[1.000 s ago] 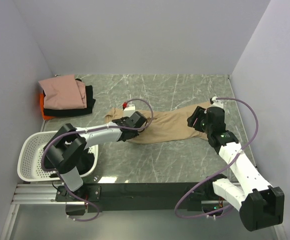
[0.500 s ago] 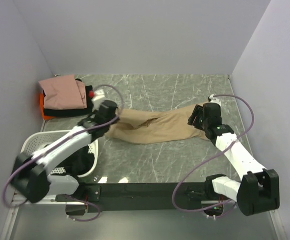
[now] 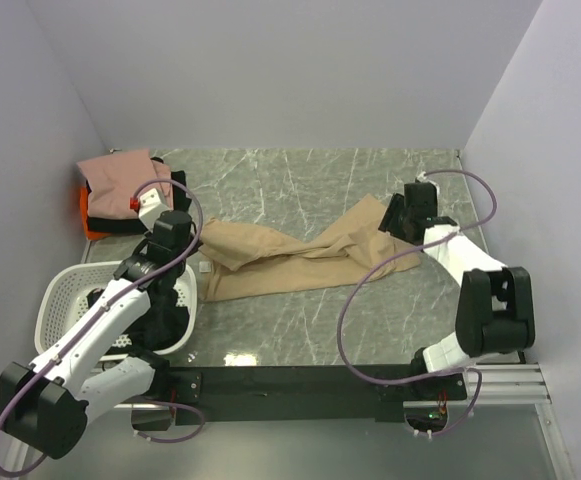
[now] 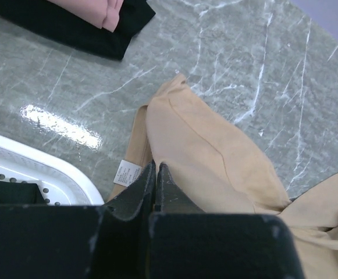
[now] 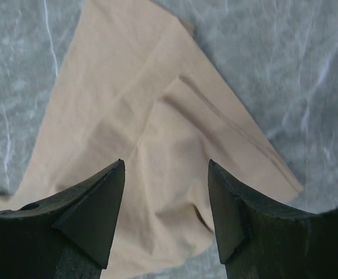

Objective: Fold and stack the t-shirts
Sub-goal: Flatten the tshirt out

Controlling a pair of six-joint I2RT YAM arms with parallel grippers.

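Two robot arms work either end of a tan shirt [image 3: 290,255] that lies rumpled and stretched across the middle of a grey marble table [image 3: 370,180]. The left gripper [image 4: 155,174] is pinched tight on the shirt's left edge, just beside a small white label [image 4: 125,173]. The right gripper [image 5: 166,162] hangs over the shirt's far right end with its fingers spread wide and nothing between them, a sleeve seam showing in the cloth below. In the far left corner sits a folded pile, close to the tan shirt: a pink shirt [image 3: 120,185] on top, a black shirt [image 3: 178,200] under it and an orange shirt [image 3: 88,225] peeking out at the bottom. A white perforated basket [image 3: 65,290] stands at the near left, dark cloth [image 4: 6,192] inside.
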